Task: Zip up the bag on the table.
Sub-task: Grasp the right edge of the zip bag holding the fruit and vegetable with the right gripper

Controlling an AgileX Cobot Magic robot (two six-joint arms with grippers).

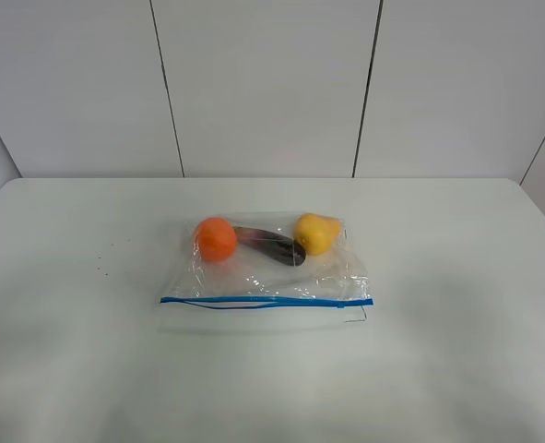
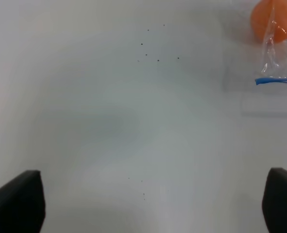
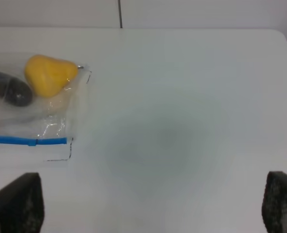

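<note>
Bag [image 1: 267, 269] lies mid way across the table [image 1: 69, 351], not touching either gripper. Left gripper [image 2: 148, 206] is spread wide off its orange [image 1: 216, 238] end, right gripper [image 3: 148, 206] wide off the pear [image 1: 314, 233] end, both empty.

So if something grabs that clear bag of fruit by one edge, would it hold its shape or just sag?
Probably floppy: the bag is thin, wrinkled clear film lying slack on the table. The orange looks round and loose inside, so it may roll and shift the weight. The blue zip strip is likely the stiffest part to grab.
</note>
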